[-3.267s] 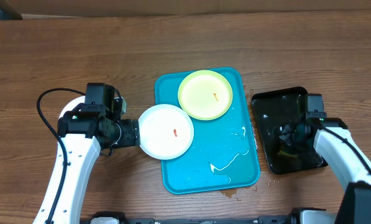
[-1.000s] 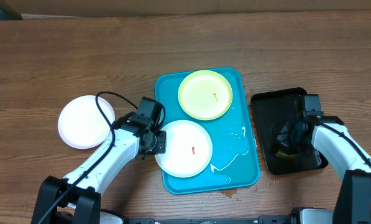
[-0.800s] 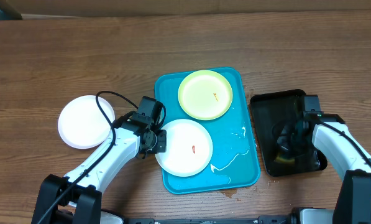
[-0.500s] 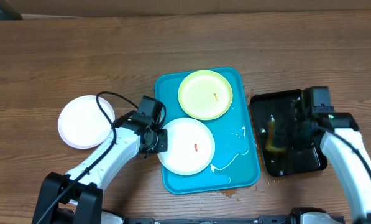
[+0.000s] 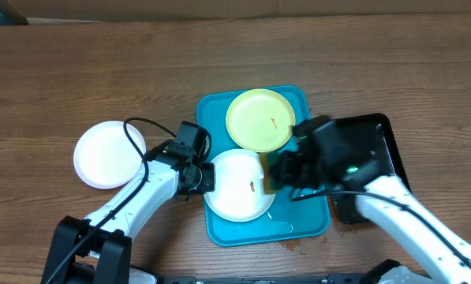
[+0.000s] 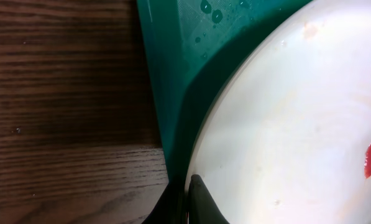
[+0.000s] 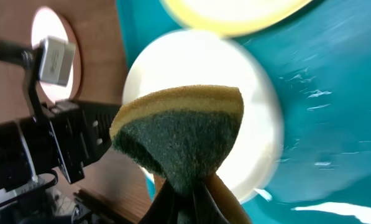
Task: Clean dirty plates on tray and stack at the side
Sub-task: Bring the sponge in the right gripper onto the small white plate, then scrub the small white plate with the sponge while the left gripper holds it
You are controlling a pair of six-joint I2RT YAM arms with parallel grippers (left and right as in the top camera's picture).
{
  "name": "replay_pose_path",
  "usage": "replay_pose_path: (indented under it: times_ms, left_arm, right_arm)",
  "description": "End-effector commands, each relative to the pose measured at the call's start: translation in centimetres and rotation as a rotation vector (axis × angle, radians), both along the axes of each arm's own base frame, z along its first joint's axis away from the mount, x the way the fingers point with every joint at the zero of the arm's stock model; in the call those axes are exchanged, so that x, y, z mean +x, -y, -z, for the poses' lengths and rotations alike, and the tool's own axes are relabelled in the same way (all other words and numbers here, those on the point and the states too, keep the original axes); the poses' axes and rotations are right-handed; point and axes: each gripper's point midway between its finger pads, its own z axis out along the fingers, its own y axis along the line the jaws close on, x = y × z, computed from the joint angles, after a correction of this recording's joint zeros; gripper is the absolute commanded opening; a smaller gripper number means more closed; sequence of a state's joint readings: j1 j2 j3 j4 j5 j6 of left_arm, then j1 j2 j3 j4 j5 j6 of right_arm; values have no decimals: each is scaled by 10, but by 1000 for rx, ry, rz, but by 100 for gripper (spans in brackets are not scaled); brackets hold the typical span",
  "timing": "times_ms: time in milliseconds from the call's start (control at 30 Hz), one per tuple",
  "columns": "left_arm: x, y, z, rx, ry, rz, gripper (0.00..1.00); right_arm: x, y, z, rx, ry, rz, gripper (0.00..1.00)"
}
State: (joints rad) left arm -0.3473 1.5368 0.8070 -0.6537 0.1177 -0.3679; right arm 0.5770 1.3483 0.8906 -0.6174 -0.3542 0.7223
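Note:
On the turquoise tray lies a white plate with a red smear. My left gripper is shut on its left rim, and the pinch shows in the left wrist view on the plate. A yellow-green plate sits at the tray's far end. Another white plate rests on the table to the left. My right gripper is shut on a yellow-and-green sponge, hovering over the held plate's right edge.
A glossy black tray stands right of the turquoise one, partly under my right arm. Water streaks and droplets lie on the turquoise tray's floor. The left arm's cable loops over the wood near the left plate.
My right arm has swung left from the black tray to over the turquoise tray, carrying the sponge. The left gripper has closed on the white plate, which has shifted slightly right.

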Motion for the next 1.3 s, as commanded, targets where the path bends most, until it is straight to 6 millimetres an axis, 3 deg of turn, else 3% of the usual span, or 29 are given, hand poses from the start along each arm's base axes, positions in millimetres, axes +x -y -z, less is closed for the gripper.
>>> replay_pose_path:
  times_ms: [0,133,333,600,900,1100,1267]
  left_arm:
    - [-2,2,3,-11,-15,-10,4]
    - [-2,2,3,-11,-16,-10,4]
    - [-2,2,3,-10,-15,-10,4]
    - [-1,1,3,-4,-12,-11,4]
    - [3,-4,3,26,9,-20,4]
    - [8,-3,5,20,28,-19,4]
    - [4,0,18,-1,43,-14,4]
  right_arm:
    - [-3,-22,18,-30,-62,108,4]
    - [-5,-51,49,-67,-67,97,4]
    - [6,-68,88,-85,-65,103,4]
    - [-2,-47,150,-233,-177,158,4]
    - [-5,9,161,-347,-340,326,4]
    - [-4,10,161,-341,-346,332,4]
    - [-4,10,161,-338,-349,330,4]
